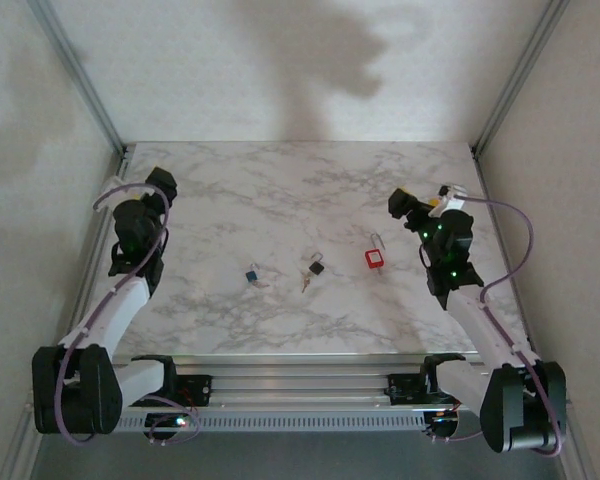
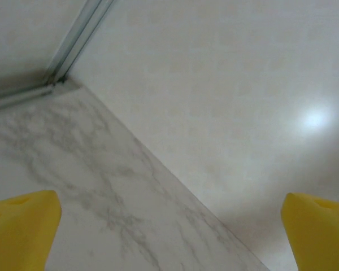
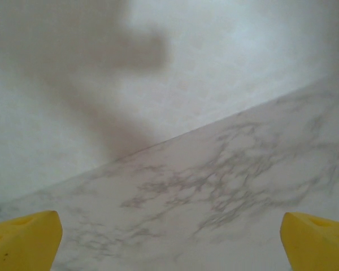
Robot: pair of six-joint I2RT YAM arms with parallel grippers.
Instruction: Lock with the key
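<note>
— What is shown from above?
— A key (image 1: 306, 284) is seen just beside a black padlock (image 1: 316, 267), about mid-bench (image 1: 280, 190) and somewhat toward the near edge. A blue padlock (image 1: 252, 273) lies to their left and a red padlock (image 1: 372, 260) to their right. The left fingers (image 1: 163, 182) are held by the left edge and the right fingers (image 1: 400, 203) by the right edge; the right are judged nearer. The key's long axis appears to run roughly near-to-far, though it is too small for certainty.
— And from the left wrist?
— The left fingers (image 2: 22, 231) are spread wide and aimed at a bench edge and the wall (image 2: 243, 84).
— From the right wrist?
— The right fingers (image 3: 22, 237) are likewise spread wide. Bare marble lies ahead, so ample room is judged available.
</note>
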